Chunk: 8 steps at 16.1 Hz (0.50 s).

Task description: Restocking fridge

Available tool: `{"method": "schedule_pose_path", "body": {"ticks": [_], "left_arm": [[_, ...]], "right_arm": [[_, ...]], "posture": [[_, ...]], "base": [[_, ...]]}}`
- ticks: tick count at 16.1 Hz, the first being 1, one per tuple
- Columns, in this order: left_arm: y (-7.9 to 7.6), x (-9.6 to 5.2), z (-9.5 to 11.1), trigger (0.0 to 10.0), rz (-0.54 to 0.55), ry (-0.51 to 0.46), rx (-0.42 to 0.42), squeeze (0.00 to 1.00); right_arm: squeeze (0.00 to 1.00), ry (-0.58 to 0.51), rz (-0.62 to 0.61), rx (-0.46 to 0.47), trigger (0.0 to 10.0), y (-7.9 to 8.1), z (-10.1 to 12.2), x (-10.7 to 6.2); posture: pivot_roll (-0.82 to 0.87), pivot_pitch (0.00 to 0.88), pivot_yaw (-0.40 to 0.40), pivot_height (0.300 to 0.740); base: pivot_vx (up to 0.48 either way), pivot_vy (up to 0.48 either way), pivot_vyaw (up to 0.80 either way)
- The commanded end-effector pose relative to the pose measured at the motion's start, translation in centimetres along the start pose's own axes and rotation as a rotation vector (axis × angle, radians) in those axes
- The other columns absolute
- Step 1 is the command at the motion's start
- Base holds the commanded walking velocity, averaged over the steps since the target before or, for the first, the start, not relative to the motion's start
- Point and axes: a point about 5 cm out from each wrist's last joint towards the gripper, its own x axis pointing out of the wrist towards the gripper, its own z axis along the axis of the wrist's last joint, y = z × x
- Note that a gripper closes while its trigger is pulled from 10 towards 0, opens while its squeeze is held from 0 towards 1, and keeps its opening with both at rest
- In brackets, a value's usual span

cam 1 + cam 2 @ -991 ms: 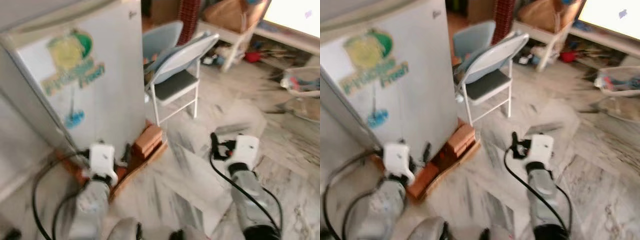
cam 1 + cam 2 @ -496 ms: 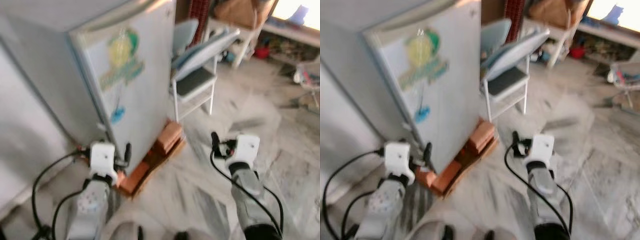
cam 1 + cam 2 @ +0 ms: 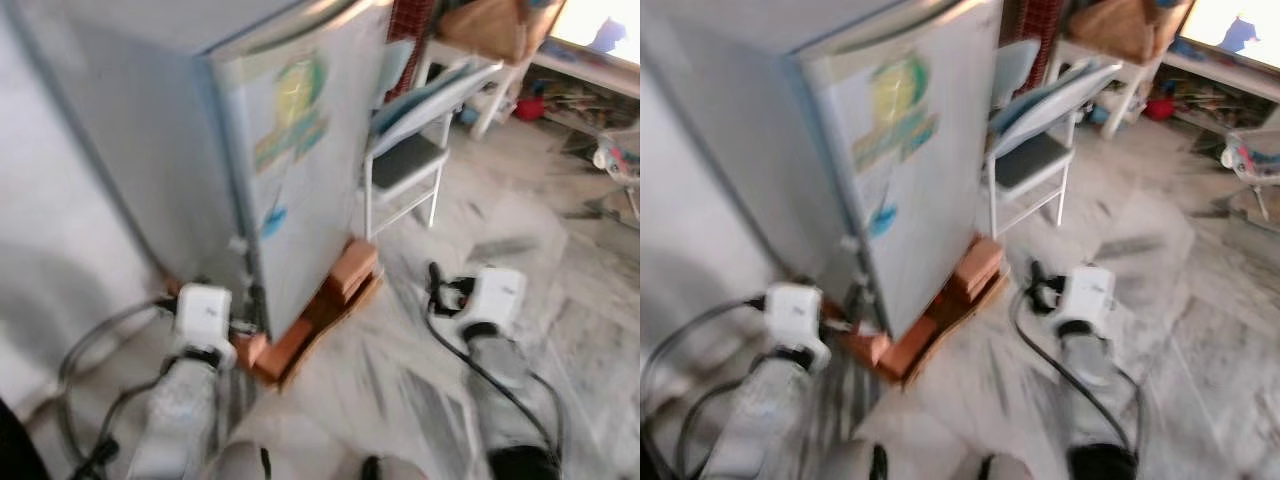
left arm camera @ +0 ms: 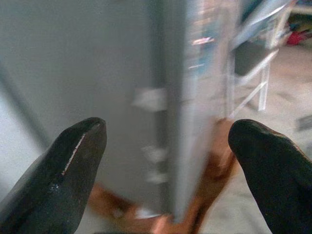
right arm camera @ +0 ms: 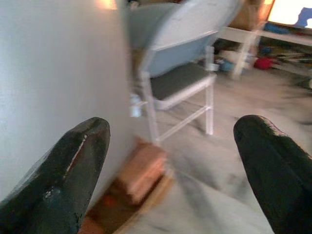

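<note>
Black fingers on both grippers are spread wide and holding nothing. The left gripper (image 4: 165,161) hangs low right by the fridge (image 3: 170,130) corner, the right gripper (image 5: 170,161) off its stickered side. Fridge stands upright on bricks (image 3: 340,290), door shut. Right wrist view gives a clearer look at the folding chair (image 5: 180,83) behind the fridge.

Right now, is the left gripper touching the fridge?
Apart. In the left wrist view the two fingers of the left gripper stand open, with the fridge corner blurred beyond and between them, and neither fingertip meets its surface.
</note>
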Motion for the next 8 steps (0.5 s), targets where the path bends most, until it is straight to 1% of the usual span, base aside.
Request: {"method": "schedule_pose_path", "body": {"ticks": [1,2,4,5,6,8], "left_arm": [[-0.49,0.03,0.35,10.0,-0.021,-0.011,-0.005,0.00],[-0.54,0.06,0.44,10.0,-0.030,-0.020,0.001,0.00],[-0.87,-0.05,0.59,10.0,-0.083,-0.032,-0.015,0.00],[-0.92,-0.05,0.59,10.0,-0.092,-0.031,-0.024,0.00],[-0.93,-0.04,0.62,10.0,-0.098,-0.032,-0.019,0.00],[-0.99,0.05,0.70,10.0,-0.117,-0.032,-0.038,0.00]], "right_arm": [[0.00,0.004,-0.018,-0.015,10.0,-0.68,-0.04,-0.17],[0.00,0.004,-0.019,-0.015,10.0,-0.70,-0.03,-0.16],[0.00,0.006,-0.020,-0.017,10.0,-0.77,-0.05,-0.21],[0.00,0.008,-0.020,-0.021,10.0,-0.78,-0.06,-0.21],[0.00,0.011,-0.020,-0.020,10.0,-0.79,-0.07,-0.21],[0.00,0.013,-0.018,-0.023,10.0,-0.79,-0.05,-0.18]], "posture": [[0.15,0.088,-0.043,0.740],[0.15,0.088,-0.043,0.740],[0.15,0.092,-0.045,0.740],[0.15,0.093,-0.046,0.740],[0.15,0.093,-0.046,0.740],[0.15,0.097,-0.049,0.740]], "base": [[0.000,0.476,0.00],[0.000,0.000,0.00],[0.000,0.000,0.00],[0.000,0.000,0.00],[0.000,0.000,-0.80],[0.000,0.000,-0.80]]}}
